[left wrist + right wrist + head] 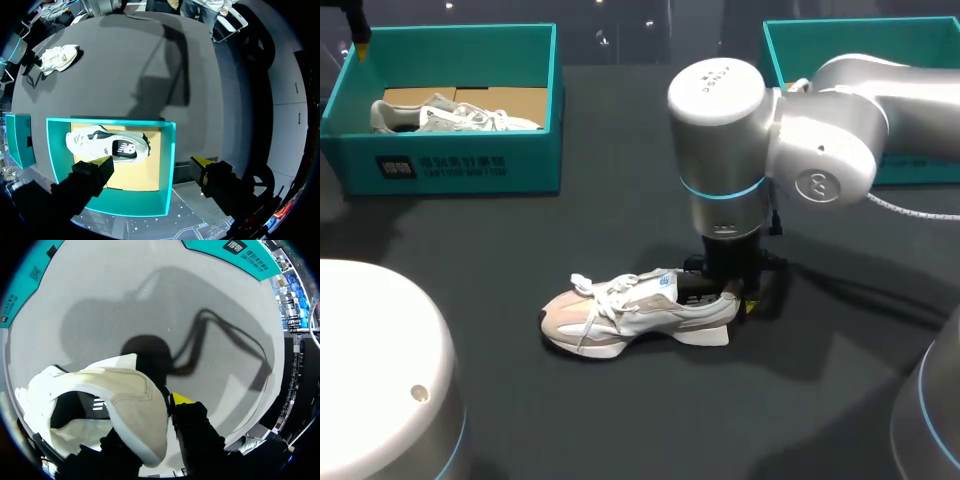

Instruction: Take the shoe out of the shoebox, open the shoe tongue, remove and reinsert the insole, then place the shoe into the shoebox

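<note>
Beige-white shoe [635, 315] lies on the table [470, 240], toe toward my left side. Right gripper [728, 290] pinches its heel rim from above. Left gripper [152, 164] hangs spread over the shoebox [170, 147], well apart.

right arm [800, 130] over shoe [620, 315] heel, toe clear

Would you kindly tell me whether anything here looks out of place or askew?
Nothing stands out: the beige shoe stands upright on the table, heel gripped by the right gripper; the white shoe lies inside the teal shoebox.
</note>
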{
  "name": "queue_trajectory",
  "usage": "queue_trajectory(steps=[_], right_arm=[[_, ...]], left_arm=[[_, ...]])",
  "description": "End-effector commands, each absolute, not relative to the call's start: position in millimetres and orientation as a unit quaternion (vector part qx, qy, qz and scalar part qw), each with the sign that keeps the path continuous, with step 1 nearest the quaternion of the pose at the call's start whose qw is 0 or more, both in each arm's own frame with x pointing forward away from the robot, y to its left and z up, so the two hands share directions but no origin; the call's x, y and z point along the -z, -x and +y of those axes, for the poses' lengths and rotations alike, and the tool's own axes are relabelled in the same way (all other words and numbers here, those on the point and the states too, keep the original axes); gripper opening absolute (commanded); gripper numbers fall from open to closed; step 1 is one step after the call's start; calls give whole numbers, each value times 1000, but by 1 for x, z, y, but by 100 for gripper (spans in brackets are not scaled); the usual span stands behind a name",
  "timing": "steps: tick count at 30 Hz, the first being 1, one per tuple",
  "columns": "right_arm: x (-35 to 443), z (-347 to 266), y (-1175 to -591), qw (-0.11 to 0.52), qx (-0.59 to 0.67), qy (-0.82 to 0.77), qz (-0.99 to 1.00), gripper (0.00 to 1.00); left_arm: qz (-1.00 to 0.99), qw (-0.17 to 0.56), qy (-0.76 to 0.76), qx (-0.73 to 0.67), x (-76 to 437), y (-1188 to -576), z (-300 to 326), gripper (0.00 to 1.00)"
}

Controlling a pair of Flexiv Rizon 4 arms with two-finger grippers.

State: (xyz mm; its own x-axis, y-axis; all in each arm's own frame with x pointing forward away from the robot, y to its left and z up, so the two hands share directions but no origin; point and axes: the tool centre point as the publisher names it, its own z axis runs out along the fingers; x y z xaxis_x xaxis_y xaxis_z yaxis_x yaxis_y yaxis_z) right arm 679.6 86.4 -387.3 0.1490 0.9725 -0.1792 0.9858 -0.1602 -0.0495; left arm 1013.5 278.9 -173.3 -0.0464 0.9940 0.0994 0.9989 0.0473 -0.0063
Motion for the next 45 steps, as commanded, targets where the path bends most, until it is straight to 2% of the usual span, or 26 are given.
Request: queue_trajectory(steps=[1, 2, 3, 4, 10, 13, 17, 21, 22, 32, 34, 39, 45], right_arm=[[386, 87, -679, 39, 82, -756, 648, 43], [384, 87, -679, 39, 82, -756, 648, 50], [381, 87, -679, 39, 80, -755, 649, 81], [378, 87, -679, 36, 75, -755, 651, 100], [353, 89, -680, 19, 63, -747, 662, 100], [337, 86, -682, -14, 39, -738, 674, 100], [315, 79, -684, -69, -29, -702, 708, 100], [300, 70, -686, -173, -124, -623, 752, 100], [300, 68, -687, -196, -90, -618, 756, 100], [300, 68, -687, -196, -90, -618, 756, 100], [291, 62, -686, -274, -229, -523, 774, 100], [276, 37, -681, -254, -391, -406, 786, 100], [282, 28, -678, -178, -436, -383, 795, 100]], left_arm=[[-722, 39, 690, 33, 173, -1013, 279, 100], [-722, 39, 690, 33, 173, -1013, 279, 100], [-722, 39, 690, 33, 173, -1013, 279, 100], [-722, 39, 690, 33, 173, -1013, 279, 100], [-722, 39, 690, 33, 173, -1013, 279, 100], [-722, 39, 690, 33, 173, -1013, 279, 100], [-722, 39, 690, 33, 173, -1013, 279, 100], [-722, 39, 690, 33, 173, -1013, 279, 100], [-722, 39, 690, 33, 173, -1013, 279, 100], [-722, 39, 690, 33, 173, -1013, 279, 100], [-722, 39, 690, 33, 173, -1013, 279, 100], [-722, 39, 690, 33, 173, -1013, 279, 100], [-722, 39, 690, 33, 173, -1013, 279, 100]])
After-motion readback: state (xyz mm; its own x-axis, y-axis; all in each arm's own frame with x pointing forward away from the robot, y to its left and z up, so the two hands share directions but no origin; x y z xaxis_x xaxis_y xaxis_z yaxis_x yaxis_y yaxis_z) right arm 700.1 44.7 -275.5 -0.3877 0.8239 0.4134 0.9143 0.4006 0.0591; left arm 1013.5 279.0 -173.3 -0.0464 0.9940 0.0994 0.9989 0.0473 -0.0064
